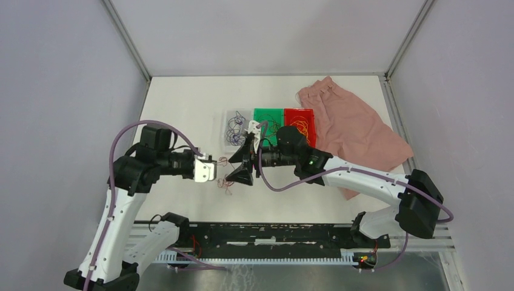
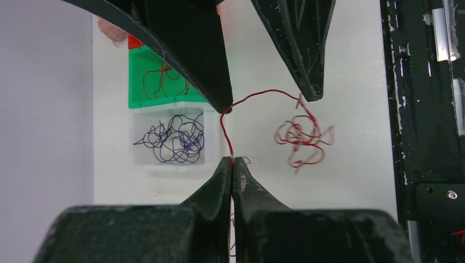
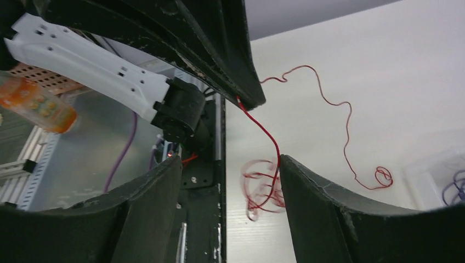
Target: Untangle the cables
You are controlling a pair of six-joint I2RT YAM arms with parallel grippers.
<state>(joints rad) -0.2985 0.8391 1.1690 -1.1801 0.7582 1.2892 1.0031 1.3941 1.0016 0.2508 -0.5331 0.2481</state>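
A thin red cable (image 2: 226,131) runs taut from my left gripper (image 2: 232,160), which is shut on it, up to one fingertip (image 2: 224,105) of my right gripper (image 2: 268,101). From there it arcs over into a loose red tangle (image 2: 300,138) hanging blurred above the table. In the right wrist view my right gripper (image 3: 230,160) is open, the cable (image 3: 262,127) touching its right fingertip (image 3: 283,160) and the tangle (image 3: 262,187) between the fingers. Another red strand (image 3: 346,125) lies on the table. From above, both grippers (image 1: 219,171) (image 1: 229,170) meet at mid-table.
At the back stand a clear bin (image 1: 235,128) of purple cables (image 2: 174,138), a green bin (image 1: 268,120) with orange-red wire (image 2: 162,81) and a red bin (image 1: 300,120). A pink cloth (image 1: 354,130) lies at back right. A black rail (image 1: 273,233) runs along the near edge.
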